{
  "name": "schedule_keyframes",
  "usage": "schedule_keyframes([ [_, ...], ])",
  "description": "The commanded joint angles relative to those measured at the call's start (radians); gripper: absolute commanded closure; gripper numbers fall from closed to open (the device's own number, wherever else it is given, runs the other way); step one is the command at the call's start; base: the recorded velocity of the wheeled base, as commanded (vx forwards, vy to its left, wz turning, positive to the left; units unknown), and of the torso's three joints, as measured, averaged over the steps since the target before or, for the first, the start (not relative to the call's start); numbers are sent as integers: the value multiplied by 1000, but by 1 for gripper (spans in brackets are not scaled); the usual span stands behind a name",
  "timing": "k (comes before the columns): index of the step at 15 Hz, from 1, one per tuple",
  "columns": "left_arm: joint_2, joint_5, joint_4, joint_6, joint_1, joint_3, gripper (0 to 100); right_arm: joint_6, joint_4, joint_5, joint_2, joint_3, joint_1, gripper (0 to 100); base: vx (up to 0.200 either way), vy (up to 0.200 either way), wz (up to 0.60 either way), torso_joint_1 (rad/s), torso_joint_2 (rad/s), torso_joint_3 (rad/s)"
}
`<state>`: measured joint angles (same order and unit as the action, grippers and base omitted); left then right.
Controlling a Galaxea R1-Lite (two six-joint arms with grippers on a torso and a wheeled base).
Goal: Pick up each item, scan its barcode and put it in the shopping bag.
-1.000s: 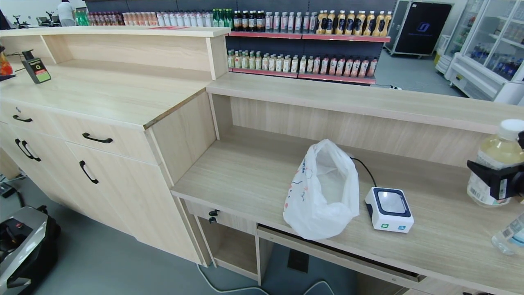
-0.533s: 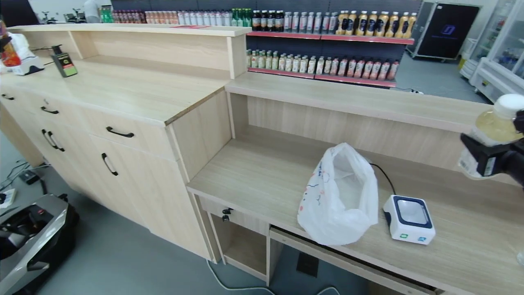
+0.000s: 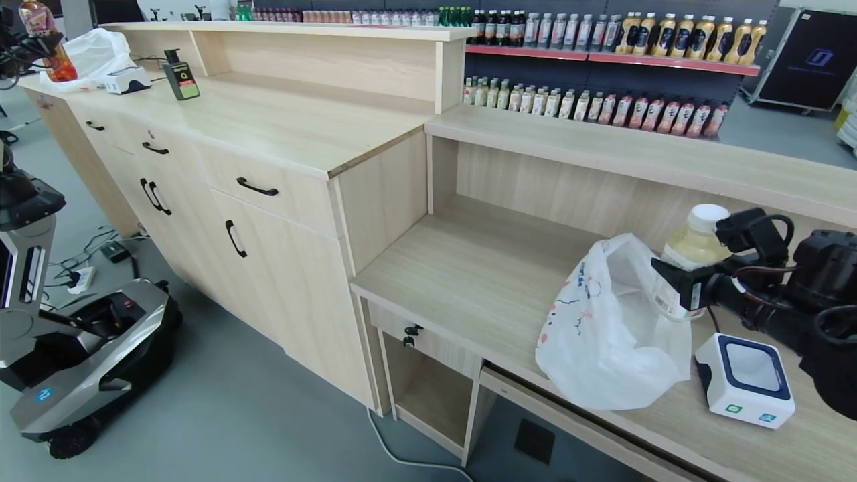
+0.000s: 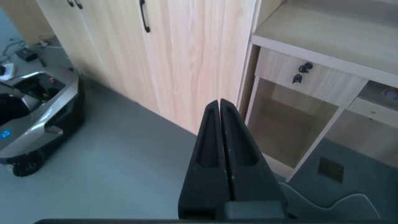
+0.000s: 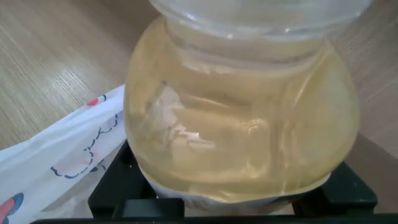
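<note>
right tool (image 3: 679,289) clamped on the bottle (image 3: 693,250): upright, white cap up, yellowish liquid. shopping bag (image 3: 606,328) sits by the tool tip, mouth open, on the table (image 3: 469,274). scanner (image 3: 745,378) is below the tool, just beside the bag. left tool (image 4: 221,146) has fingers pressed together, holding nothing, floor under it.

A clear bottle (image 3: 694,249) of pale yellow drink, with a white cap and a barcode label low on its side, is held upright in the right tool (image 3: 681,289) at the right edge of the white printed bag (image 3: 606,331). The bag slumps on the table (image 3: 469,278). The white-and-navy scanner (image 3: 746,371) sits just beside it, window up.
</note>
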<state>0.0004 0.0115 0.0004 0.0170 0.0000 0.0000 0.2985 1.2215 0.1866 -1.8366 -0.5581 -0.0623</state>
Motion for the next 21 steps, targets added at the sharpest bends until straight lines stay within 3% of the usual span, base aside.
schedule_keyframes([
  [1, 0, 1, 0, -2, 0, 0, 100, -61, 43, 4, -153, -48, 4, 100, 0, 0, 0, -80, 193, 80],
  [5, 0, 1, 0, 0, 0, 0, 100, -101, 39, 77, -240, -175, 26, 100, 0, 0, 0, -21, 46, 22],
  [13, 0, 1, 0, 0, 2, 0, 100, -101, 36, 100, -418, -359, 56, 100, 0, 0, 0, 0, 0, 0],
  [21, 0, 1, 0, 0, 0, 0, 100, -81, 44, 109, -463, -358, 53, 100, 0, 0, 0, 0, 0, 0],
])
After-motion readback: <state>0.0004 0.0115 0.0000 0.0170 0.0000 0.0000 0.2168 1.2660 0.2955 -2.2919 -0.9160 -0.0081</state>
